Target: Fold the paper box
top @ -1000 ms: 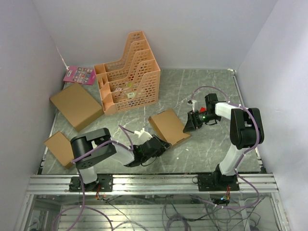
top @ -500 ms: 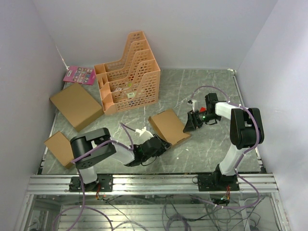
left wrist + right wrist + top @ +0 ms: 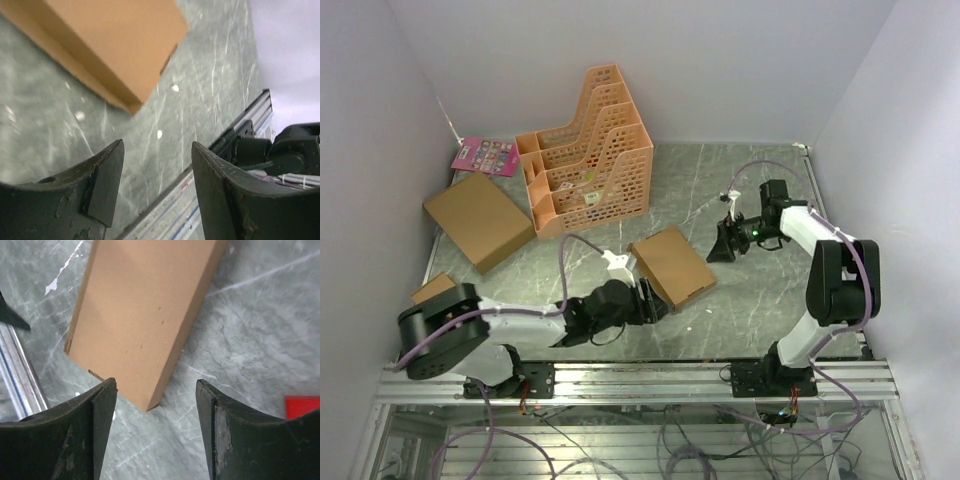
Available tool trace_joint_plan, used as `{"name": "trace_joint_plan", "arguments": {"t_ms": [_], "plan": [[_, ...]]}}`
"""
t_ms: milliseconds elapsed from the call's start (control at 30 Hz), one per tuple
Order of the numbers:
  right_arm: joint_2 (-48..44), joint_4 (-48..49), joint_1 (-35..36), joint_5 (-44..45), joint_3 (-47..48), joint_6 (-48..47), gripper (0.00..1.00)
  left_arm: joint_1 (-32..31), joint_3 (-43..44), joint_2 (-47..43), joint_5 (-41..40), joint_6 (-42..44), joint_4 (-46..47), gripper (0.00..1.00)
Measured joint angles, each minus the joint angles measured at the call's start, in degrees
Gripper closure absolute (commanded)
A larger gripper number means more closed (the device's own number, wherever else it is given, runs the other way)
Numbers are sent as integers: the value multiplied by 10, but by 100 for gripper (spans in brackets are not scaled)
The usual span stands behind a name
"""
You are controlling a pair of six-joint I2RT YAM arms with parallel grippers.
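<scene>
Left claw (image 3: pixel 650 303): jaws spread wide, nothing held. It sits low over the table (image 3: pixel 760 310), at the near-left edge of the paper box (image 3: pixel 672 265). Left wrist view: claw (image 3: pixel 157 150) empty, with the paper box (image 3: pixel 110 45) ahead and to the upper left, its nearest corner clear of both fingertips and bare table in the gap

Right claw (image 3: pixel 720 248): jaws likewise wide, nothing held. It is just beside the box's right side, pointing toward it. Right wrist view: claw (image 3: pixel 156 385) with the paper box (image 3: pixel 145 315) directly ahead, its near corner showing in the gap between the two fingers and touching neither; whether that corner sits at finger height cannot be told. Red patch (image 3: pixel 302 407) at the lower right edge of that view, unidentified

Paper box: plain brown, closed and shallow, lying flat near the table's middle, turned at an angle, between the two claws

Other items: orange file rack (image 3: pixel 588 155) at the back; big flat box (image 3: pixel 478 220) left of the rack; small box (image 3: pixel 435 290) at the near-left edge, partly hidden by the left arm; pink card (image 3: pixel 485 155) in the far-left corner
</scene>
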Motion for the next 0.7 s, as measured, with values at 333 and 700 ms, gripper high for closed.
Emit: {"name": "trace_joint_plan", "arguments": {"t_ms": [333,700], "plan": [[-121,-198,-18,-75,-44,-455,100,253,103,-61,128,234,-97,27],[-162,-134,7,-30,-193,-606,100,318,241,149,235,374,-74,28]]}}
